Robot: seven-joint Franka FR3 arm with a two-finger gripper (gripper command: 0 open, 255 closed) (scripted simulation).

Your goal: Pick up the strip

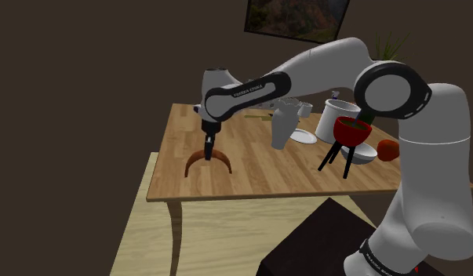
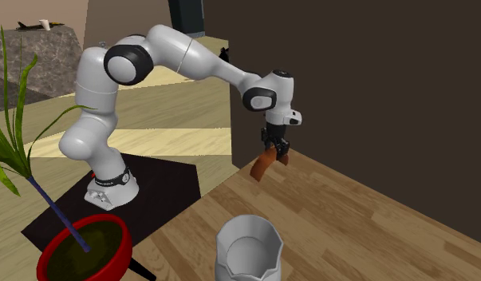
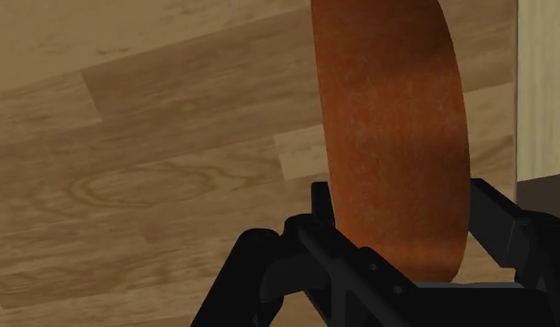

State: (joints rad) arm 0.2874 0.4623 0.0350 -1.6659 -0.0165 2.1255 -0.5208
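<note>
The strip (image 1: 197, 159) is a reddish-brown curved band, arched like a bow. My black gripper (image 1: 208, 151) is shut on its middle, and both ends droop toward the wooden table (image 1: 250, 168). In the second exterior view the strip (image 2: 262, 165) hangs from the gripper (image 2: 275, 152) just above the table's far end. Seen from the wrist, the broad brown strip (image 3: 391, 139) runs up between the black fingers (image 3: 496, 218), which clasp it on both sides, with wood grain behind it.
On the table toward the shoulder view's right stand a white vase (image 1: 283, 125), a white plate (image 1: 303, 137), a white pot (image 1: 336, 118), a red planter on black legs (image 1: 351, 132) and a red fruit (image 1: 388, 150). The table edge (image 1: 160, 168) lies close to the gripper.
</note>
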